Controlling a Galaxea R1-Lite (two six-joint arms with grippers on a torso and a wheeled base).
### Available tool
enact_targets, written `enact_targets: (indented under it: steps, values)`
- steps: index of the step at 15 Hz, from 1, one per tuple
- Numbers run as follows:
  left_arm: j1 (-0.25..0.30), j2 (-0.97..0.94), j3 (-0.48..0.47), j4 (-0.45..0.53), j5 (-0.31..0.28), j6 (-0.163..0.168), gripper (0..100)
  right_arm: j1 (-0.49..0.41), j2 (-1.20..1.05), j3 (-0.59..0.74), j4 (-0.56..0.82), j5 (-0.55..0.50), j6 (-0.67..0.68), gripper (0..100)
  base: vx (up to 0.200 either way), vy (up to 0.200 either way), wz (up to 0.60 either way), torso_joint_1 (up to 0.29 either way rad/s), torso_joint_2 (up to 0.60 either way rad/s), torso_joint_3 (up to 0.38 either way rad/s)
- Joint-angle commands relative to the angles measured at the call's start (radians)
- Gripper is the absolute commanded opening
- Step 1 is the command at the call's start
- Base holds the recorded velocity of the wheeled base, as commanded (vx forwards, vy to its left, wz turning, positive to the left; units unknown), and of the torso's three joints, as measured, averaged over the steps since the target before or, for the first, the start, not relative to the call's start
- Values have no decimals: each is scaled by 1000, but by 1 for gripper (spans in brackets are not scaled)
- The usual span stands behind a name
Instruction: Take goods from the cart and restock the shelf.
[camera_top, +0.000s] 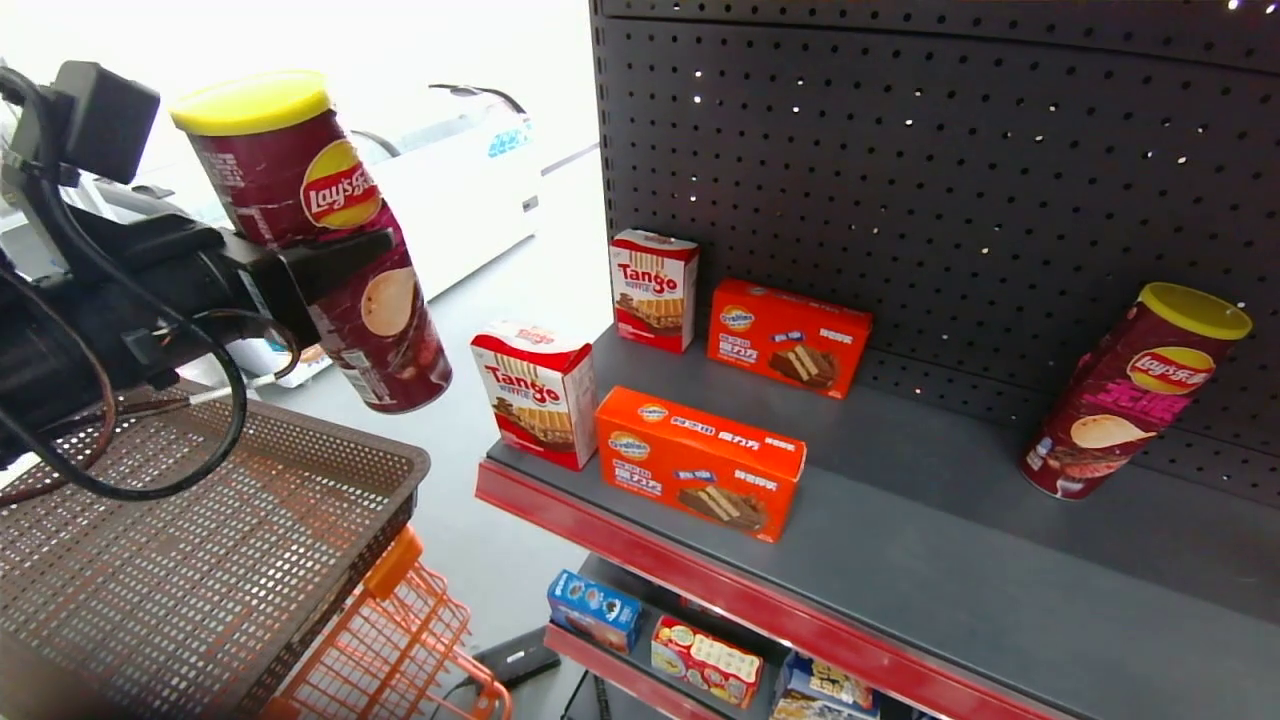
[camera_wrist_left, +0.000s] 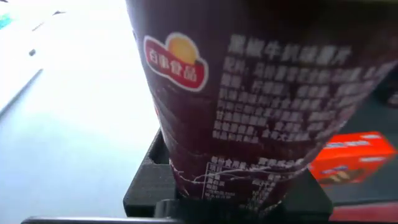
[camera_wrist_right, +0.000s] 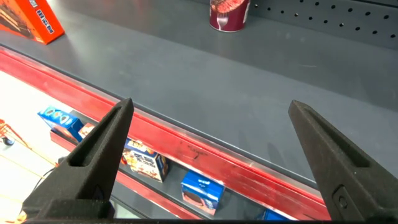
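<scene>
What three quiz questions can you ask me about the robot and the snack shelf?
1. True or false: the left gripper holds a chip can with a yellow lid.
2. How many orange boxes sit on the grey shelf? A one, B two, C four.
3. Fill in: the right gripper is ____ (open or shut).
Key: 1 true; 2 B; 3 open.

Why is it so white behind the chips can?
Head view: strong light from the room behind washes out everything around the dark red cardboard chips tube with a yellow lid; left wrist view: the pale floor beside that tube glares white too; right wrist view: the grey metal shelf is evenly lit.
</scene>
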Motion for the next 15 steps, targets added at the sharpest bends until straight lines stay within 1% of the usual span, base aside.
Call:
enact_targets:
  steps: [1, 2, 3, 4, 5, 6, 7, 8, 9, 11, 13, 15]
  values:
    - [-17, -58, 11, 21, -40, -26, 0, 0, 2, 0, 0, 0, -1, 100, 0, 0, 0, 0, 0, 0]
    - [-39, -65, 21, 46, -40, -39, 0, 0, 2, 0, 0, 0, -1, 100, 0, 0, 0, 0, 0, 0]
    - [-40, -68, 12, 39, -43, -37, 0, 0, 2, 0, 0, 0, -1, 100, 0, 0, 0, 0, 0, 0]
    - [-59, -83, 12, 53, -48, -36, 0, 0, 2, 0, 0, 0, -1, 100, 0, 0, 0, 0, 0, 0]
    - [-106, -100, 0, 72, -45, -37, 0, 0, 2, 0, 0, 0, -1, 100, 0, 0, 0, 0, 0, 0]
    - [-160, -101, -22, 113, -42, -36, 0, 0, 2, 0, 0, 0, -1, 100, 0, 0, 0, 0, 0, 0]
    - [-209, -100, -14, 128, -40, -22, 0, 0, 2, 0, 0, 0, -1, 100, 0, 0, 0, 0, 0, 0]
    - [-228, -95, -9, 121, -42, 7, 0, 0, 2, 0, 0, 0, -1, 100, 0, 0, 0, 0, 0, 0]
    - [-238, -92, -9, 124, -48, 15, 0, 0, 2, 0, 0, 0, -1, 100, 0, 0, 0, 0, 0, 0]
    - [-309, -88, 0, 130, -53, 13, 0, 0, 2, 0, 0, 0, -1, 100, 0, 0, 0, 0, 0, 0]
    - [-346, -80, 6, 132, -65, 13, 0, -1, 2, 0, 0, 0, -1, 100, 0, 0, 0, 0, 0, 0]
    - [-358, -68, 11, 130, -120, 21, 0, 0, 2, 0, 0, 0, -1, 100, 0, 0, 0, 0, 0, 0]
